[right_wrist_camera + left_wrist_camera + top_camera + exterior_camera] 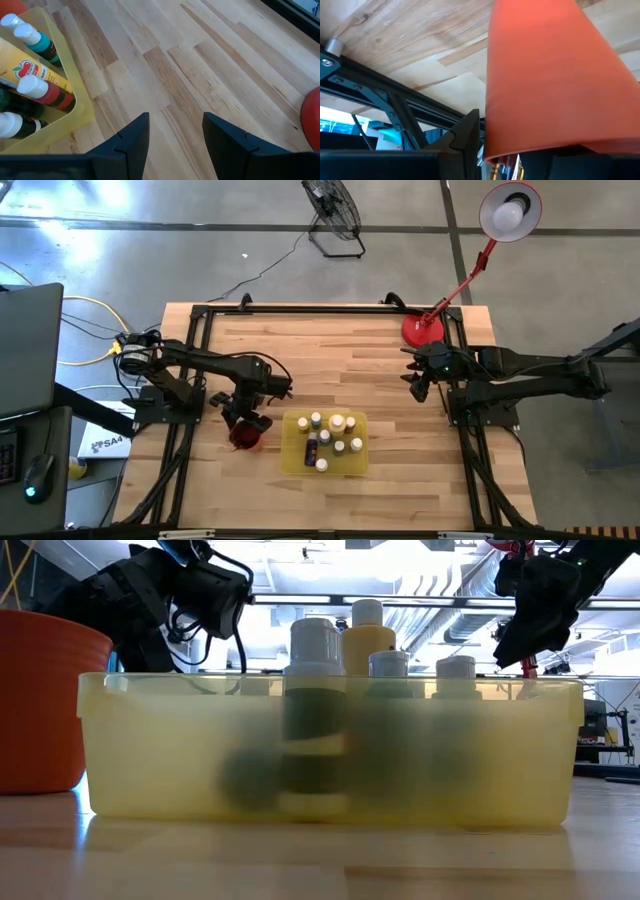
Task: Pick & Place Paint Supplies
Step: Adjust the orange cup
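Note:
Several small paint bottles (330, 440) with pale caps stand in the flat yellow tray (290, 465) at the table's near middle. The low view shows their caps (315, 640) above the tray wall (150, 760); the right wrist view shows some bottles (35, 87) too. No paintbrush shows plainly. The red cup (248, 435) stands left of the tray, base on the table (40, 700). My left gripper (243, 418) is at the cup. My right gripper (418, 388) hangs open above bare wood right of the tray (175, 130). My left gripper is at the red cup's side wall (492, 125), near the rim. One finger (467, 132) stands outside the wall. The cup hides the other finger, which seems to be inside. It comes slanting down from the far side. The cup stays upright on the table.
A red lamp base (423, 330) sits at the far right corner, and its edge shows in the right wrist view (312, 120). Black frame rails (200, 380) run along the table's sides. Bare wood lies between the tray and the lamp.

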You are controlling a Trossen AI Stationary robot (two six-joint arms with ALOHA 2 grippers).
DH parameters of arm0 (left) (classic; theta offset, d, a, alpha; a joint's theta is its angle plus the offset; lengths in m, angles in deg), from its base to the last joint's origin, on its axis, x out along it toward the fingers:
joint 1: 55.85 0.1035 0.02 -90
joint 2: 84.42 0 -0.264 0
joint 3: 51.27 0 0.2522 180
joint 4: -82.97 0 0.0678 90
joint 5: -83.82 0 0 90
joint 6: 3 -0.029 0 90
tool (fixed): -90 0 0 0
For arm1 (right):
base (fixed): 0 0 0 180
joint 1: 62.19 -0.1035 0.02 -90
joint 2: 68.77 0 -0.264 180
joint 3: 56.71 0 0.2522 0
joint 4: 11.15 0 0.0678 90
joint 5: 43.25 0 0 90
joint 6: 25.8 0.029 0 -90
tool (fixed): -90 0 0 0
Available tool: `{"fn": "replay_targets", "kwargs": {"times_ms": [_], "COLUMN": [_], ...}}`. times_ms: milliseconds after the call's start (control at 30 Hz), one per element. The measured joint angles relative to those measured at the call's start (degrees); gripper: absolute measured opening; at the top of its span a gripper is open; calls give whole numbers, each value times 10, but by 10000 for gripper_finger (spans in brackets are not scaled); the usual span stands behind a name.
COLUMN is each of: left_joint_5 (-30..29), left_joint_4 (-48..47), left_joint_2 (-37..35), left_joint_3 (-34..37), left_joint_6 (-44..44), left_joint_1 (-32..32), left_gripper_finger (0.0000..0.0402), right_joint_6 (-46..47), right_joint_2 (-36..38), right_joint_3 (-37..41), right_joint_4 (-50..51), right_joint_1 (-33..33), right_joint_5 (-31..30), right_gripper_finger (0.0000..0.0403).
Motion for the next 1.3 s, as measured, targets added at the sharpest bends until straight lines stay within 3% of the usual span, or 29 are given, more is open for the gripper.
{"fn": "replay_targets", "kwargs": {"times_ms": [1300], "left_joint_5": [-16], "left_joint_4": [27], "left_joint_2": [0], "left_joint_3": [0], "left_joint_6": [-5], "left_joint_1": [0], "left_gripper_finger": [116], "right_joint_6": [-4], "right_joint_2": [0], "right_joint_3": [0], "right_joint_4": [0], "right_joint_1": [0], "right_joint_5": [-15], "right_gripper_finger": [174]}}
